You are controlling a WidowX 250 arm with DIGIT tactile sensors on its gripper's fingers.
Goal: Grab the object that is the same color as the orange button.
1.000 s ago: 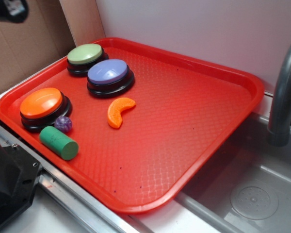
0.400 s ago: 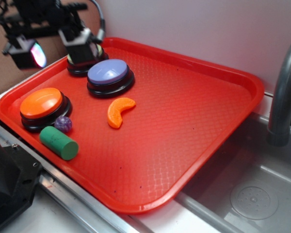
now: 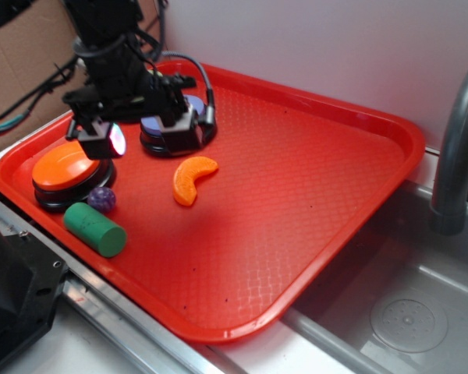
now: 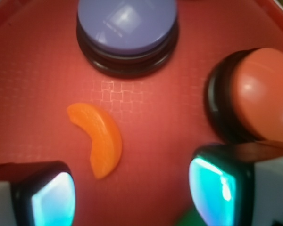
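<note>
my pincer (image 4: 132, 197) hangs with jaws apart over the tray (image 3: 312, 195) — the segment (image 4: 97, 139) lies untouched, in front of the purple-blue button.

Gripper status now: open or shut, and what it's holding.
Gripper: open, holding nothing; the orange slice lies on the tray between and just ahead of the fingers, untouched.

A red tray (image 3: 351, 195) with a woven texture carries everything. On it lie the orange citrus segment (image 3: 193, 179) near the middle-left, the orange button (image 3: 62, 173) at the left edge, and a purple-blue button (image 3: 171, 134) behind the segment. A small purple ball (image 3: 101, 199) touches the orange button's base, with a green cylinder (image 3: 95, 228) just beside it.
</note>
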